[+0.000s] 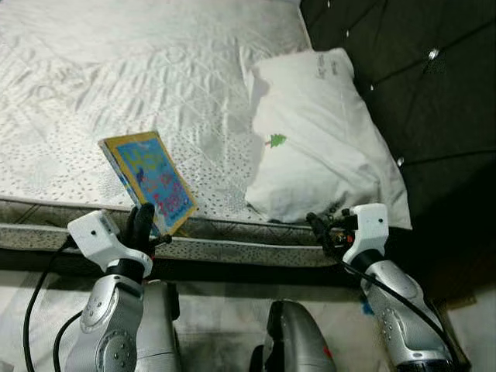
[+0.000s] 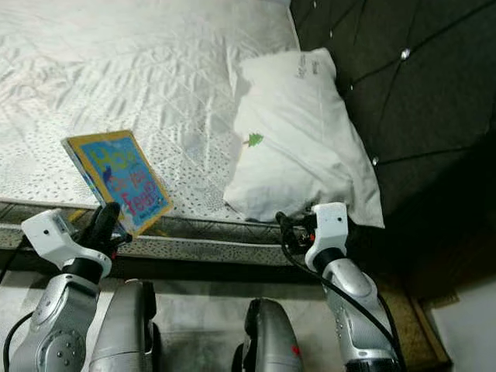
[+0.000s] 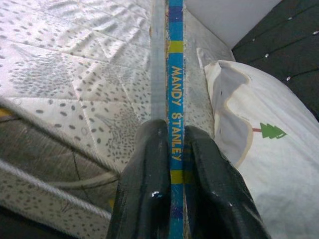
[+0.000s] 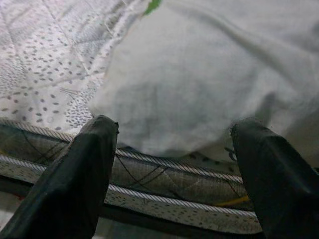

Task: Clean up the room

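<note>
- Two claws are raised at the near edge of the bed, the left claw at work and the right claw beside the pillow.
- The left claw is clamped on a thin picture book, one black finger pressed to each cover near its lower end.
- The book stands on edge and tilted, its blue and yellow cover facing right and near; the spine reads "MANDY STANLEY" in the left wrist view.
- The book is held over the near edge of the mattress, left of the pillow and apart from it.
- The right claw is spread wide and holds nothing, its fingers pointing at the near end of the pillow.
- The white pillow lies at the right side of the bed, with a small green tree mark on it, close against the dark tufted headboard.
- The mattress has a quilted, speckled white cover and a piped border along its near side.
</note>
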Controlling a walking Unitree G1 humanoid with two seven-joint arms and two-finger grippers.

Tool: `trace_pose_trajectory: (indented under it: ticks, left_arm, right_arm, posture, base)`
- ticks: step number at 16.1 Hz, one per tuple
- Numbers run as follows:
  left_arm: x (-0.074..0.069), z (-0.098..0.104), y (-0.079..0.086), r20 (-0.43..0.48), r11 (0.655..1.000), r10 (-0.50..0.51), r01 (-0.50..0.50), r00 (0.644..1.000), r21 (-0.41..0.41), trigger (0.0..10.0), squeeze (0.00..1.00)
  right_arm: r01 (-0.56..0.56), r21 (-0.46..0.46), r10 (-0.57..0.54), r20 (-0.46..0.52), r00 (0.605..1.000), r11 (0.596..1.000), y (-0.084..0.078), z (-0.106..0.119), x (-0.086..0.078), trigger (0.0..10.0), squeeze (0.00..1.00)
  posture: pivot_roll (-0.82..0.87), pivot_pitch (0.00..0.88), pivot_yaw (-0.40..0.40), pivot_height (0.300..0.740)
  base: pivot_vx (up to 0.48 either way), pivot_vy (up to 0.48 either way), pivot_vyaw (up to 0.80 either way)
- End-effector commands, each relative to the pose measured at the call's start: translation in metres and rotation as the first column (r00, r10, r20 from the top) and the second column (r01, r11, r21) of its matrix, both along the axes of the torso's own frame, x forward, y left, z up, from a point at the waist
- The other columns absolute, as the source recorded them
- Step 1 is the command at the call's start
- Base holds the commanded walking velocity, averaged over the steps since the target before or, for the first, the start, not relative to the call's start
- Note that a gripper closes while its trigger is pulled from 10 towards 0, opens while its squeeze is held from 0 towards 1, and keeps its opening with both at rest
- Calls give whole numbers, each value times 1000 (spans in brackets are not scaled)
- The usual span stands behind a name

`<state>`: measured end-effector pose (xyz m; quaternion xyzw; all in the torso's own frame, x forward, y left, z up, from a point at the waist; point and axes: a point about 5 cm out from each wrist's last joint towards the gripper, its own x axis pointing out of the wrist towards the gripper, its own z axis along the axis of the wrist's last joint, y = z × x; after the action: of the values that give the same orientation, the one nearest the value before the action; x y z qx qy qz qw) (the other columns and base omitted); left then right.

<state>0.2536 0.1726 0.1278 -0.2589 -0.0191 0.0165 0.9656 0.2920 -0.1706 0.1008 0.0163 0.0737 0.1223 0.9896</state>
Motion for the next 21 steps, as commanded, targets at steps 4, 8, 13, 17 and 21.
trace_pose_trajectory:
  ticks: [4, 8, 13, 17, 21]
  left_arm:
    - [2, 12, -6, 77, 999, -31, 30, 997, 13, 10000, 0]
    - [2, 11, -8, 79, 999, -38, 38, 996, 9, 10000, 0]
    - [3, 11, -8, 84, 999, -43, 42, 996, 8, 10000, 0]
    - [3, 12, -10, 87, 999, -49, 49, 995, 4, 10000, 0]
    - [3, 10, -11, 79, 998, -55, 55, 995, 4, 10000, 0]
  right_arm:
    - [2, -8, -2, 5, 1000, 1000, -2, -1, 1, 10000, 0]
    - [5, -5, -5, 7, 1000, 1000, -1, -1, 2, 10000, 0]
    - [5, -4, -5, 11, 1000, 1000, 0, -1, 3, 10000, 0]
    - [8, -2, -8, 11, 1000, 1000, 1, -1, 4, 10000, 0]
    - [11, 0, -11, 10, 1000, 1000, 0, -2, 3, 10000, 0]
  posture:
    - [-17, 181, -153, 587]
    - [-18, 184, -151, 587]
    - [-19, 185, -151, 587]
    - [-20, 186, -149, 587]
    - [-21, 186, -146, 587]
  base:
    - [285, 0, 0]
    - [349, 0, 0]
    - [382, 0, 0]
    - [451, 0, 0]
    - [354, 0, 0]
